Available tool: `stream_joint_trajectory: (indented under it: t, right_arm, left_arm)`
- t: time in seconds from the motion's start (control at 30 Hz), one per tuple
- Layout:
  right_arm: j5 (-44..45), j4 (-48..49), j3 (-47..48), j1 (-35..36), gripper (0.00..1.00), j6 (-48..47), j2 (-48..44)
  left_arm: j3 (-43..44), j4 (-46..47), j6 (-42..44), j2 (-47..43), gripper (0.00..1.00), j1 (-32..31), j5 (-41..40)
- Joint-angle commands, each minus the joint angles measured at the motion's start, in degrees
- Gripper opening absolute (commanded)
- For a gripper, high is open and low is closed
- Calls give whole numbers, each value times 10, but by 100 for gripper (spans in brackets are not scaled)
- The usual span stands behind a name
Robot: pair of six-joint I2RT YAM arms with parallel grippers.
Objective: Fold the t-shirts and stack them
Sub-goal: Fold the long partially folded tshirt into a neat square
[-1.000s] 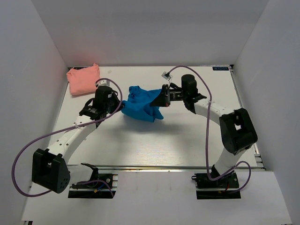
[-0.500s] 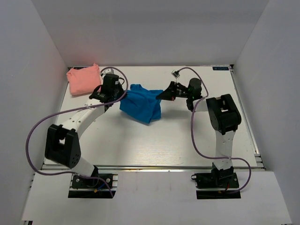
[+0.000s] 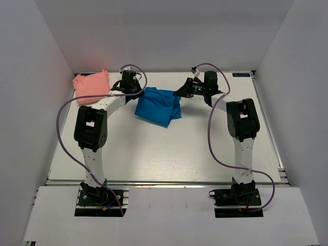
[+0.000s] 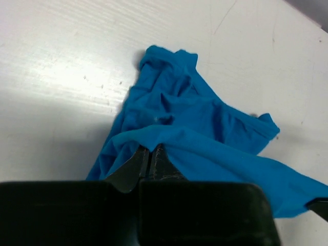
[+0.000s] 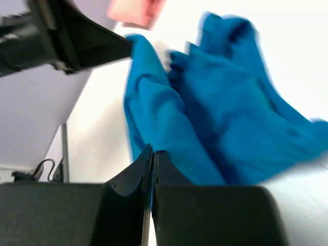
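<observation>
Left fingers (image 4: pixel 146 161) and right fingers (image 5: pixel 152 157) each pinch the blue shirt (image 3: pixel 156 105), bunched toward 12 o'clock on desk (image 3: pixel 169 148). Risk: an uneven pull slips one corner and the fold goes crooked.

Top external view: fixed high behind the arm bases (image 3: pixel 100 200), facing down and forward. It is distant and takes in the whole worktop (image 3: pixel 169 154).

Left wrist view: mounted directly behind the left jaws, sighting along them at close range. The blue t-shirt (image 4: pixel 205 138) lies at and just ahead of them.

Right wrist view: likewise behind the right jaws, close, focus soft. The left jaws appear beyond, upper left, with the pink t-shirt (image 5: pixel 136 11) farther off.

All three views share the blue t-shirt.
</observation>
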Motion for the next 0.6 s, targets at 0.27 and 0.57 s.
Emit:
stream_joint_trajectory:
  t: [0.27, 0.57]
  right_arm:
    - [137, -209, 194, -38, 37, -109, 103]
    - [244, -295, 87, -27, 90, -170, -29]
  left_arm:
    - [148, 94, 44, 127, 99, 35, 118]
    - [77, 115, 126, 91, 100, 35, 200]
